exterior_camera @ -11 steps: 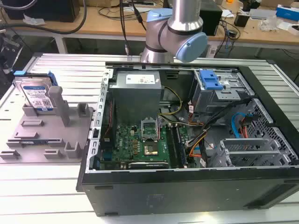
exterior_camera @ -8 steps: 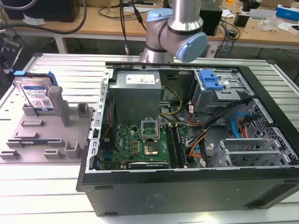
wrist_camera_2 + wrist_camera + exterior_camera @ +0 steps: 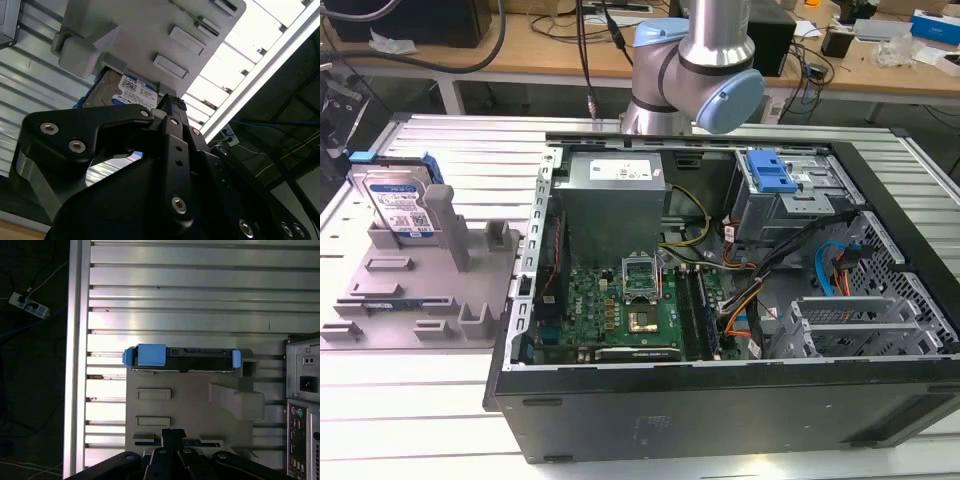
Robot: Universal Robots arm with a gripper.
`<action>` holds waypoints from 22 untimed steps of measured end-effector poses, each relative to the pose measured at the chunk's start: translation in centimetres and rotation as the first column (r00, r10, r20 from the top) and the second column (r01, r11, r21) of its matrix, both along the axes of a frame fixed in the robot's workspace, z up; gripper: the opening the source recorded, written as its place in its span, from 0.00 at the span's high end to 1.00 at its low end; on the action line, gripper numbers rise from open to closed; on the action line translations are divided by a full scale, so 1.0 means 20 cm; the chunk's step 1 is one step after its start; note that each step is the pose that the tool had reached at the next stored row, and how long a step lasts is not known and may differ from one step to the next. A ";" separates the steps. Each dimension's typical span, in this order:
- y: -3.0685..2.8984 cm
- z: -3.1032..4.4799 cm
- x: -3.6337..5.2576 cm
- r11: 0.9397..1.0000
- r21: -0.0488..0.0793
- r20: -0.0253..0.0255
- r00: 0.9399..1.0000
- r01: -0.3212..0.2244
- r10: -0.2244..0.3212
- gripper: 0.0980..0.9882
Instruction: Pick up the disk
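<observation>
While the disk (image 3: pixel 400 205) stands on its edge in a slot of the grey fixture plate (image 3: pixel 420 290), the gripper (image 3: pixel 172 432) hangs above the plate, apart from the disk and holding nothing. In the first wrist view its two black fingertips meet along a thin seam, so the jaws are closed and empty. In that view they sit over the plate's edge opposite the disk.

The disk is a silver hard drive with a blue-and-white label and blue plastic side rails. It stands upright along one edge of the plate, close to a corner, with a grey post (image 3: pixel 445 215) just beside it. In the exterior view that corner is the far one, on the exterior view's left. The plate lies flat on the slatted aluminium bench (image 3: pixel 420 420), close beside an open black computer case (image 3: pixel 720 400) with its green motherboard (image 3: pixel 620 300) exposed.

Both wrist views show the disk (image 3: pixel 182 354) (image 3: pixel 132 92) and the plate (image 3: pixel 190 400) (image 3: pixel 150 30). In the exterior view, the silver and pale blue arm (image 3: pixel 695 70) rises at the bench's far edge, behind the case.
</observation>
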State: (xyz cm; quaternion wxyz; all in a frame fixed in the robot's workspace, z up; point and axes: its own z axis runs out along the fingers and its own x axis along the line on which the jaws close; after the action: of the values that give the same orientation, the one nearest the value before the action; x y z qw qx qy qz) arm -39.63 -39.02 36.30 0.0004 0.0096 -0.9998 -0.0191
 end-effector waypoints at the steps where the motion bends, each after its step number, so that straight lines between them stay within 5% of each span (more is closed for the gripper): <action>1: 0.000 0.000 0.000 1.000 0.000 0.000 1.000 0.000 0.000 0.99; 8: 0.000 0.000 0.000 1.000 0.000 0.000 1.000 -0.003 0.003 0.99; 11: 0.000 -0.001 0.000 0.997 0.000 0.000 0.997 -0.079 0.079 0.99; 17: 0.000 0.000 0.000 0.972 0.000 0.000 0.972 -0.235 0.235 0.99; 21: 0.000 -0.001 0.000 0.947 0.000 0.000 0.947 -0.320 0.320 0.99; 22: 0.000 -0.001 0.000 0.936 0.000 0.000 0.936 -0.353 0.353 0.99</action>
State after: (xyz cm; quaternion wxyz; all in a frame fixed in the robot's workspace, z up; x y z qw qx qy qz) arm -39.63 -39.02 36.28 0.0039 0.1888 -0.9818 -0.0187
